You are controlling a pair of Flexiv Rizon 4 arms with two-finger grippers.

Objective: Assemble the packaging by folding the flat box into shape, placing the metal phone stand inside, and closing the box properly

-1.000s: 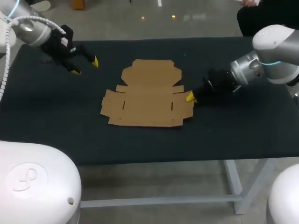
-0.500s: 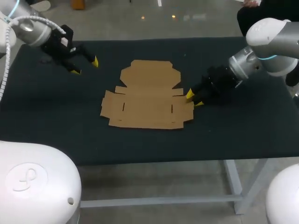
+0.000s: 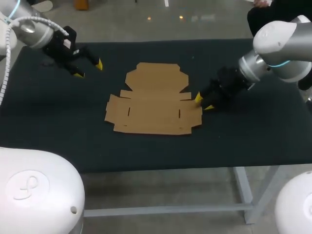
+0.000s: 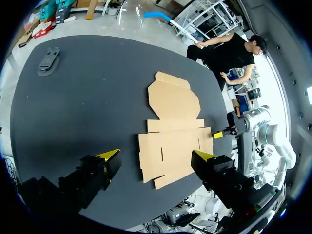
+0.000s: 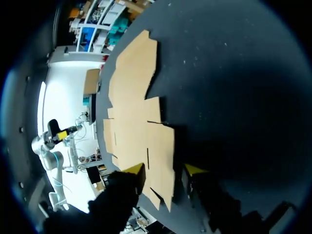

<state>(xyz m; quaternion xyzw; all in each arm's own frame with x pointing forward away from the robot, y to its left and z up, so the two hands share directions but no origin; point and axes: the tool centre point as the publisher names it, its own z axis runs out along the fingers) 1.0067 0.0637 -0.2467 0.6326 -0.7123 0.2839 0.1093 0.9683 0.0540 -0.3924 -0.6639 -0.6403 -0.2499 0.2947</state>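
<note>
Cardboard box (image 3: 153,105) lies flat, unfolded — right gripper (image 3: 203,103) spread at its edge, left gripper (image 3: 88,69) spread too, well apart

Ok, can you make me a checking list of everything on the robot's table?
Surface: black table, flat.
Job's things: flat brown cardboard box lies unfolded mid-table; dark grey metal phone stand lies apart near a far corner.
Clutter: nothing seen.
Grippers: left jaws open, above the table, away from the box; right jaws open at the box's right edge flap.
Cables: white ribbed hose runs along the left arm.
Surroundings: person in black just beyond the table's far right corner; lab shelves and equipment around.
</note>
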